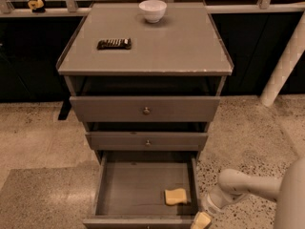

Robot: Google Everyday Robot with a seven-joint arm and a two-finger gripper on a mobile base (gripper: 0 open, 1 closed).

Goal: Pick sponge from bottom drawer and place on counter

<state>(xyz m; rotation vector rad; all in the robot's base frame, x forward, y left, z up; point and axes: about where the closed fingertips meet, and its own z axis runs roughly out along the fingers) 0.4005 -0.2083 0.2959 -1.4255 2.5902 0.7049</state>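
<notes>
Small pale-yellow soft sponge (175,196) with wavy edges, flat on the floor of the deep, wide grey bottom drawer (133,185), near its front right corner and close beside the right wall. Bottom drawer pulled far out of the cabinet.

Just right of that drawer's front corner, outside it and low over the speckled stone floor (248,137): the robot's gripper (201,220), only a pale-yellow tip in view at the lower edge, apart from the sponge. Released or clenched: cannot tell. Behind it, a white rounded arm (248,187) reaching in from the right.

Above the open drawer, two shallower grey drawers with small round metal knobs, the middle drawer (119,140) and the top drawer (109,109), each standing a little out from the cabinet.

On top, the flat grey square counter (162,46) with thin raised rim and chipped front edge, carrying a round white bowl (153,10) at the back centre and a dark ridged rectangular bar (114,43) toward the left, well apart from the bowl. Slanting white post (286,66) at far right.
</notes>
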